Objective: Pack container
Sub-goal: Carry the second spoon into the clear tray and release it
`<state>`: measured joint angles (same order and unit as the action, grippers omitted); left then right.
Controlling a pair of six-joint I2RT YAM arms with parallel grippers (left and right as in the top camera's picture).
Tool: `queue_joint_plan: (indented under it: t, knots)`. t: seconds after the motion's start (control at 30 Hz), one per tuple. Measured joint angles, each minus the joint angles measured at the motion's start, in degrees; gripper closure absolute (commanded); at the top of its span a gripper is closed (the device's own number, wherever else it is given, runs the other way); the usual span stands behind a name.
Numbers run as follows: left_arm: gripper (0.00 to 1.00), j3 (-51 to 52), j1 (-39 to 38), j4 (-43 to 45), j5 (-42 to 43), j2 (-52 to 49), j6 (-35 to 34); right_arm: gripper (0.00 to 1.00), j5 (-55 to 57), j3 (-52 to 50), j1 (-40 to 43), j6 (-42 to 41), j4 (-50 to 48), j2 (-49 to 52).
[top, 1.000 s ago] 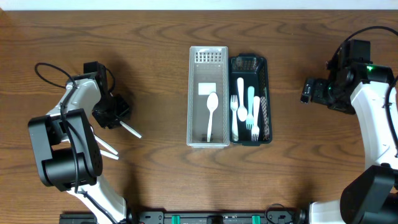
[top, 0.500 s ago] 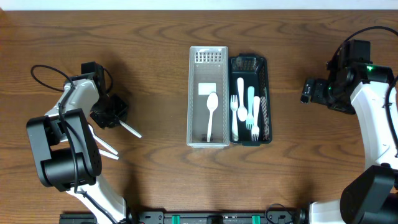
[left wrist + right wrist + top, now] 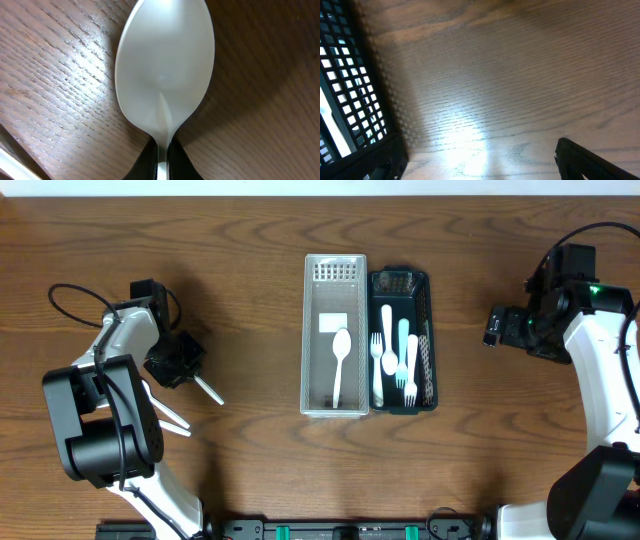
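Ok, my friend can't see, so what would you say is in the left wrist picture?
A white plastic spoon fills the close-up, its bowl towards the top. The left pincer pinches its thin neck at the bottom edge, over a brown wooden table.

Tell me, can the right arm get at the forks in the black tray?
Probably yes: the black tray sits on that arm's side, nothing covers the forks, and the right gripper is open and empty.
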<state>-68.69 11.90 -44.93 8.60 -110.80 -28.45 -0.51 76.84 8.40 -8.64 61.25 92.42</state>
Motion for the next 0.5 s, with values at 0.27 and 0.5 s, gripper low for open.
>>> queue_joint_plan:
  t: [0.27, 0.5]
  knots:
    - [0.94, 0.0, -5.3, -6.8, -1.9, 9.3, 2.3, 0.01, 0.0, 0.0, 0.0, 0.0, -0.4, 0.0]
    - [0.94, -3.4, -22.7, -8.0, -2.8, 27.3, 3.6, 0.01, 0.0, 0.0, 0.0, 0.0, -0.7, 0.0]
